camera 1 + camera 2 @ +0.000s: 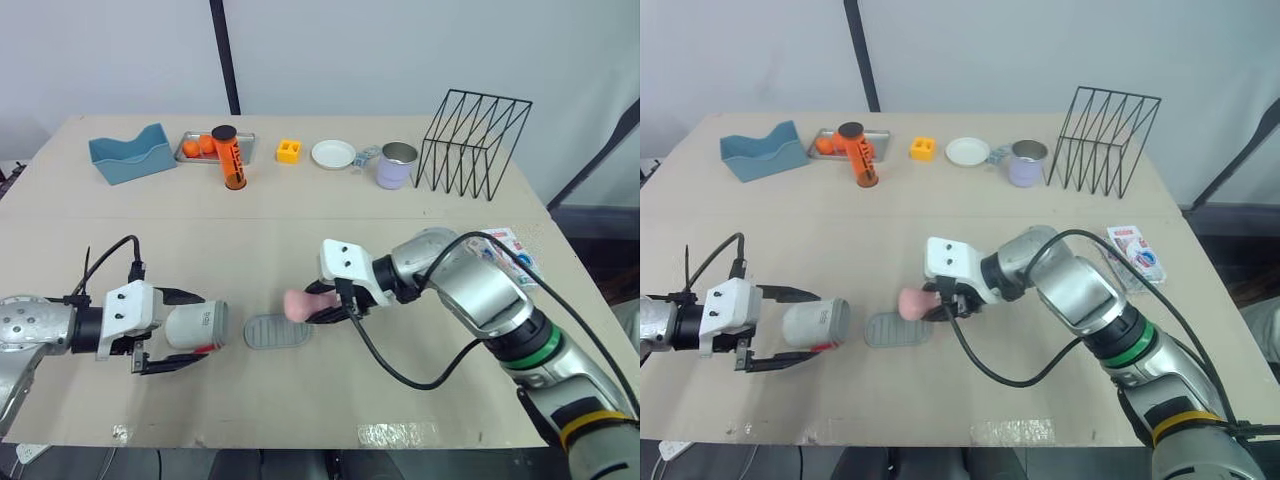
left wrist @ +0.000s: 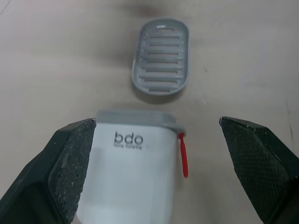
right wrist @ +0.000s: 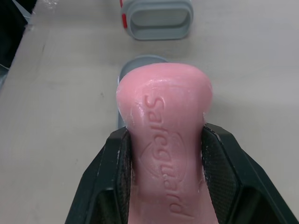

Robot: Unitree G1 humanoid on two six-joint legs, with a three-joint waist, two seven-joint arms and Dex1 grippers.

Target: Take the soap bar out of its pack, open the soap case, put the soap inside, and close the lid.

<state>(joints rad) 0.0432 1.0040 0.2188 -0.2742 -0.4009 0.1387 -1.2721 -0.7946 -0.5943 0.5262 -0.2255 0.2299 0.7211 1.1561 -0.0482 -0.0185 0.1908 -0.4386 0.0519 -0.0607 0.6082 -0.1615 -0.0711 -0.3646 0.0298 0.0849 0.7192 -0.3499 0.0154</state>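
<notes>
A pink soap bar [image 1: 298, 303] is pinched between the fingers of my right gripper [image 1: 330, 306], which is shut on it just above the table at centre. Its stamped face [image 3: 163, 135] fills the right wrist view. A grey slatted insert [image 1: 277, 332] lies flat right under and in front of the soap. To the left, the white soap case [image 1: 195, 327] lies on its side with its open mouth toward the insert and a red tab [image 2: 183, 156] at the rim. My left gripper [image 1: 200, 330] stands open around the case. The soap pack [image 1: 505, 250] lies at the right edge.
Along the back stand a blue holder [image 1: 130, 155], a metal tray with oranges [image 1: 195, 147], an orange canister [image 1: 229, 158], a yellow block [image 1: 289, 150], a white plate [image 1: 333, 154], a mug [image 1: 397, 165] and a black wire rack [image 1: 475, 145].
</notes>
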